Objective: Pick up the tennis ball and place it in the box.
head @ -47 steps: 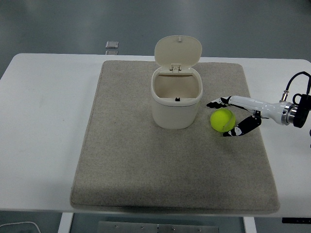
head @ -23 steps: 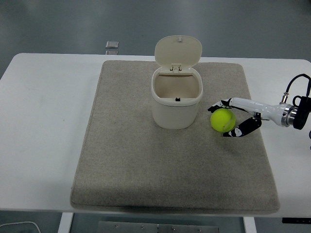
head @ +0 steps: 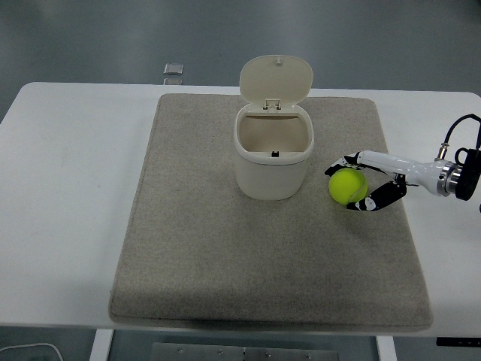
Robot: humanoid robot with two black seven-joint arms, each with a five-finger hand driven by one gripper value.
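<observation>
Yellow-green and fuzzy, the round tennis ball (head: 348, 186) shows against the grey-beige fabric mat (head: 270, 263) that covers the middle of the white table (head: 68, 188). The ball is seen against the right part of the mat, just right of the cream plastic box (head: 273, 154), close to its wall but apart from it.

The box stands upright on the far half of the mat, a rounded bin with its hinged lid (head: 276, 78) swung up and back, so the mouth is open and the pale inside shows.

From the right edge comes the robot's right hand (head: 373, 179), white along the top with black fingertips. Its fingers are curled around the ball: one white finger (head: 363, 157) runs along the far side of the ball, and black fingers (head: 379, 198) hug its near right side. The fingers appear to touch the ball, pinching it between them. Whether the ball is lifted clear of the mat or resting on it I cannot tell.

Beyond the mat, just past the far edge of the table, lies a small grey square object (head: 173, 69).
</observation>
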